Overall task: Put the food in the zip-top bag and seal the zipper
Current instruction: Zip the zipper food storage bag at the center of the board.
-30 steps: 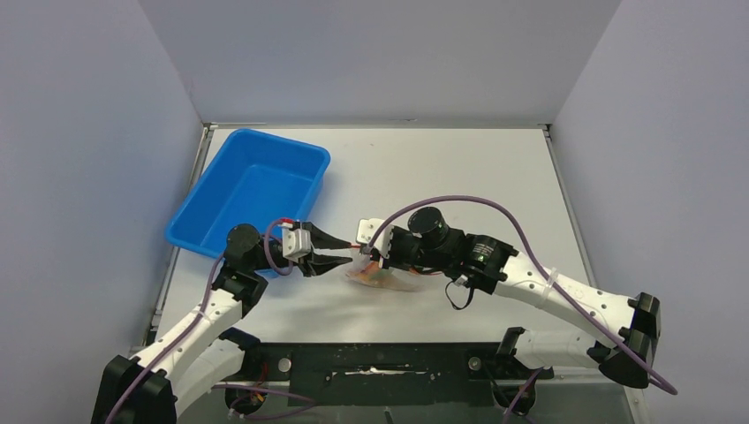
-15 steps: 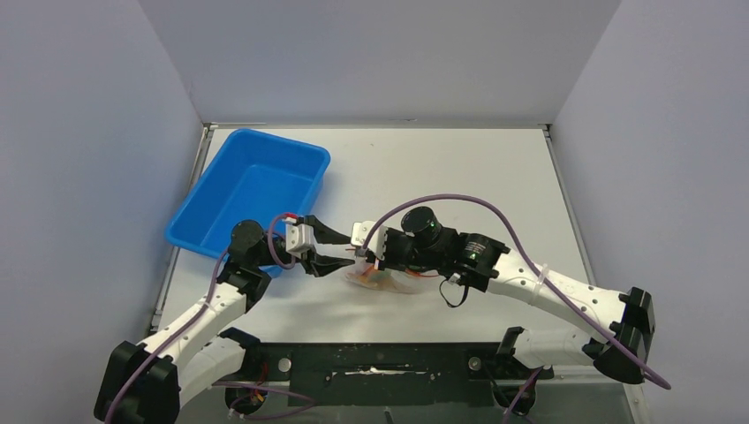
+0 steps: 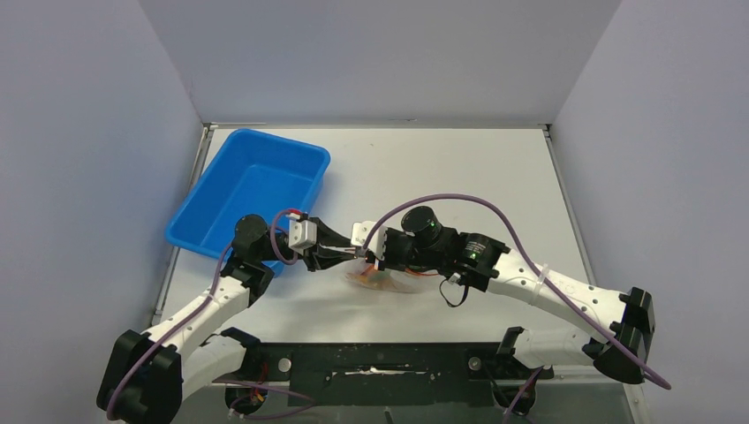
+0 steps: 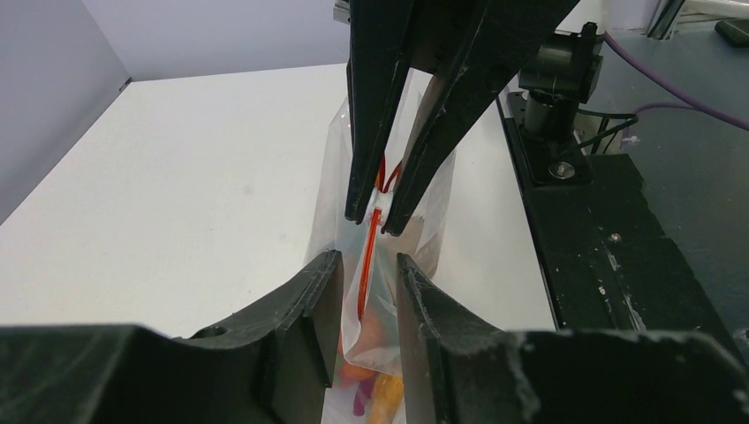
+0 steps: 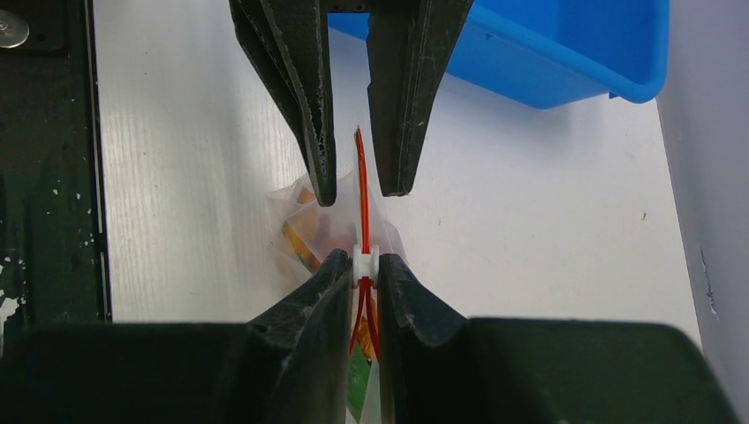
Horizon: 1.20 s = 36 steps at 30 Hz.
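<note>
The clear zip-top bag (image 3: 389, 281) is held up by its zipper above the white table between both grippers, with the food (image 4: 375, 375) inside: orange and yellow lumps, plus a green piece (image 5: 357, 384). The red-orange zipper (image 5: 360, 177) stands on edge. My right gripper (image 5: 365, 265) is shut on the zipper's white slider (image 5: 365, 257). Behind the slider the two red tracks are still apart. My left gripper (image 4: 366, 287) straddles the bag's other end, jaws narrowly apart around the strip. From above, the left gripper (image 3: 344, 254) and right gripper (image 3: 366, 258) meet tip to tip.
The blue tray (image 3: 256, 190) sits at the back left, close behind the left arm. The black base plate (image 3: 389, 362) runs along the table's near edge. Grey walls enclose the table on three sides.
The left gripper widened, slid a little further along the bag's end and narrowed again. The right gripper, holding the slider, shifted slightly left.
</note>
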{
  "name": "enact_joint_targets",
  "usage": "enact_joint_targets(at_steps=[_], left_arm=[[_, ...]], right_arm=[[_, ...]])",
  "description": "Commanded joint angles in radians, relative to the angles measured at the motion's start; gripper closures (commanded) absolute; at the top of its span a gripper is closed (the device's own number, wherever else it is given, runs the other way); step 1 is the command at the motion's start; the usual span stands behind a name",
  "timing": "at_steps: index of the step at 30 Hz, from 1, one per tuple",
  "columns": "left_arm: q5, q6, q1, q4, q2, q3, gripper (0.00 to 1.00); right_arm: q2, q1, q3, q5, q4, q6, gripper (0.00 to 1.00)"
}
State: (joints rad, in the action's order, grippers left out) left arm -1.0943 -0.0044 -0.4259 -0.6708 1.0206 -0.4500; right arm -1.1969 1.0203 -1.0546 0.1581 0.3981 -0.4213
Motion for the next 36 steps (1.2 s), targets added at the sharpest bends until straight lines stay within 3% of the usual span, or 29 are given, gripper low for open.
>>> enact_joint_targets(at_steps=[1,3,6,15,28,36], left_arm=[[-0.036,-0.004,-0.004,-0.058,0.000,-0.050,0.74],[-0.042,-0.002,-0.004,-0.057,0.003,-0.054,0.81],[-0.042,0.013,-0.004,-0.051,-0.001,-0.054,0.99],[0.025,0.145,0.021,0.128,-0.072,-0.088,1.00],[0.054,0.223,0.113,0.309,-0.109,-0.167,1.00],[0.163,0.180,0.124,0.282,-0.129,-0.142,1.00]], right_arm=[[0.007,-0.003,-0.040,0.018,-0.064,-0.013,1.00],[0.011,-0.002,-0.035,0.020,-0.066,-0.011,1.00],[0.015,-0.003,-0.032,0.020,-0.064,-0.010,1.00],[0.042,-0.008,-0.010,-0.004,-0.037,-0.010,1.00],[0.102,-0.054,0.009,-0.021,0.028,-0.013,1.00],[0.139,-0.081,0.021,-0.036,0.081,0.001,1.00]])
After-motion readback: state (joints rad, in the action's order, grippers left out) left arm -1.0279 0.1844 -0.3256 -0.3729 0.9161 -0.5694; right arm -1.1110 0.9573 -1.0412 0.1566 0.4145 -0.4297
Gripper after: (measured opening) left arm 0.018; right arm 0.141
